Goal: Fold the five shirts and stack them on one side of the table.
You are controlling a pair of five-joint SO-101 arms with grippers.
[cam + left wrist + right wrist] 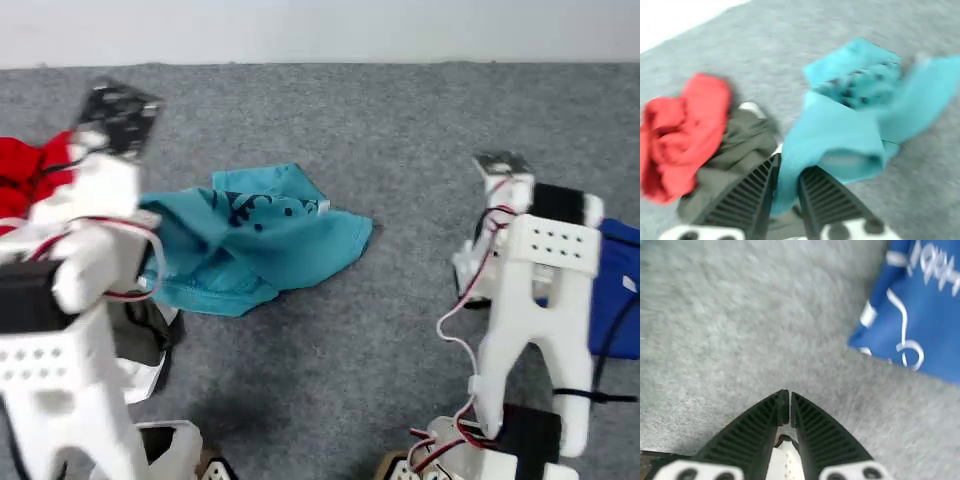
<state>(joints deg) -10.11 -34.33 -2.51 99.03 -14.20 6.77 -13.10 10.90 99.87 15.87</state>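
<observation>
left gripper (787, 165) is clamped on an edge of the teal shirt (255, 240), which lies crumpled mid-table. It's a thin bite, likely to slip on a pull. The dark shirt (735, 160) and red shirt (685, 125) sit right by the jaws and could snag and drag along. right gripper (789, 396) is closed on nothing over the table (715, 315), near the blue shirt (920, 305). A one-armed pull probably bunches the cloth more.
</observation>
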